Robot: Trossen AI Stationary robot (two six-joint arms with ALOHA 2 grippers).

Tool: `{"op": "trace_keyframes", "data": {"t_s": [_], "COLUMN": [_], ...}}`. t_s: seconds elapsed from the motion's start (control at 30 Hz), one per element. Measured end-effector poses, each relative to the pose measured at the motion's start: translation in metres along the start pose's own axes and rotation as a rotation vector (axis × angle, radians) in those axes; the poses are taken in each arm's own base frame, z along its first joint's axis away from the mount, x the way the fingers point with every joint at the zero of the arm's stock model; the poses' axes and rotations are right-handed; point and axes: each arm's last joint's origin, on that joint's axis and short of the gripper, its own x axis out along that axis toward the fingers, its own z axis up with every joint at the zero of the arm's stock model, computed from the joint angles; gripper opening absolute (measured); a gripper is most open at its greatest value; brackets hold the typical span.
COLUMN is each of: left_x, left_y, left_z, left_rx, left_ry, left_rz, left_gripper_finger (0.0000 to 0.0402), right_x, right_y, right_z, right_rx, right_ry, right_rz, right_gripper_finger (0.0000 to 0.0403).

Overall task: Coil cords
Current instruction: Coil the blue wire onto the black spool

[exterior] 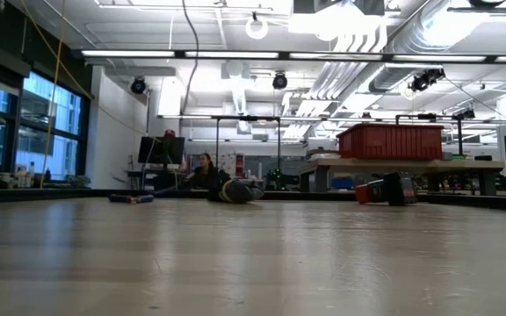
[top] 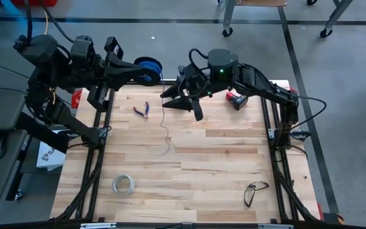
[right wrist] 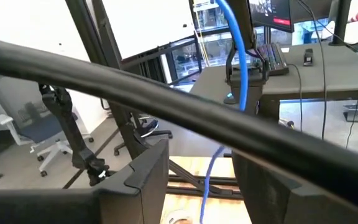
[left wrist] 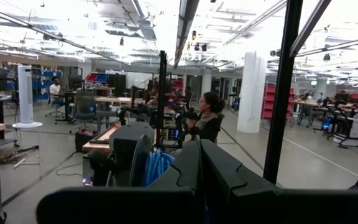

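The cord is a thin bluish wire (top: pixel 164 117) running from a small dark spool (top: pixel 149 69) beyond the table's far edge down over the wood, where its loose end (top: pixel 165 150) hangs in the air. My left gripper (top: pixel 138 69) is shut at the spool, which also shows in the left wrist view (left wrist: pixel 143 167). My right gripper (top: pixel 180 107) stands open over the table's far middle. In the right wrist view the wire (right wrist: pixel 240 68) passes between its fingers (right wrist: pixel 149 180). I cannot tell whether it touches them. My left gripper holds the spool from the table's left, roughly level, at the spool's side (left wrist: pixel 161 169) facing the fingers. The fingers themselves hide which part they pinch. The spool stands on edge in the air, clear of the table, and the wire hangs slack from it.
Pliers (top: pixel 142 109) lie near the wire at the far left. A red and black tool (top: pixel 237 100) sits at the far right, a whitish tape ring (top: pixel 124 184) at the near left, and glasses (top: pixel 254 193) at the near right. Black frame rails (top: pixel 100 137) edge the table.
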Motion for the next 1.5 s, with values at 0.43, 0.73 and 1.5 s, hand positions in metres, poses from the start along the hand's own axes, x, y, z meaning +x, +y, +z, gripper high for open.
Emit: {"op": "trace_keyframes", "data": {"t_s": [0.43,0.73,1.5], "left_x": [0.0,0.0,0.035], "left_y": [0.0,0.0,0.002], "left_z": [0.0,0.0,-0.013], "left_rx": [0.019,0.021,-0.499], "left_ry": [-0.002,-0.002,-0.033], "left_rz": [0.003,0.005,-0.041], "left_gripper_finger": [0.0001,0.0001,0.0001], "right_x": [0.0,0.0,0.059], "right_y": [0.001,0.001,0.017], "right_z": [0.001,0.001,0.0], "right_rx": [0.012,0.005,-0.27], "right_ry": [-0.013,-0.007,-0.348], "right_rz": [0.006,0.008,-0.009], "right_gripper_finger": [0.0164,0.0052,0.0001]}}
